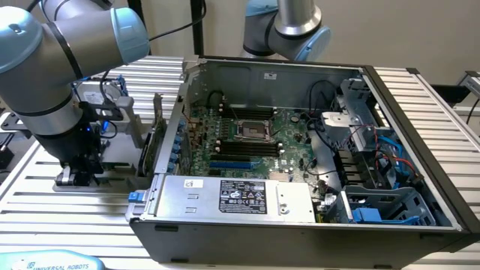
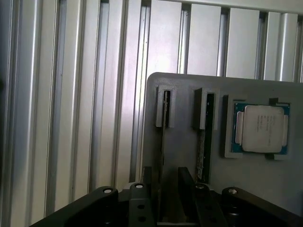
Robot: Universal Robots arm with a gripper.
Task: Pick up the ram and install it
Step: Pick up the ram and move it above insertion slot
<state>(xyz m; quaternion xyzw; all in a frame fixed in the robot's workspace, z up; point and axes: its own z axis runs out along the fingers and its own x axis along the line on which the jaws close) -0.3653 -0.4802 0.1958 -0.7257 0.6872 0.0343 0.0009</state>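
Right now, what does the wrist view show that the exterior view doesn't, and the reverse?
Wrist view: the ram standing edge-on in a slot of the gray holder, with a processor chip beside it. Exterior view: the open computer case and its motherboard. Both: the gripper low at the holder, on the slatted table.

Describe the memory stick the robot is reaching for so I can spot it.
Find the flat grey holder tray on the ribbed aluminium table. Two slots hold thin boards on edge; the ram is the one between the black fingers, farther from the square silver-lidded processor.
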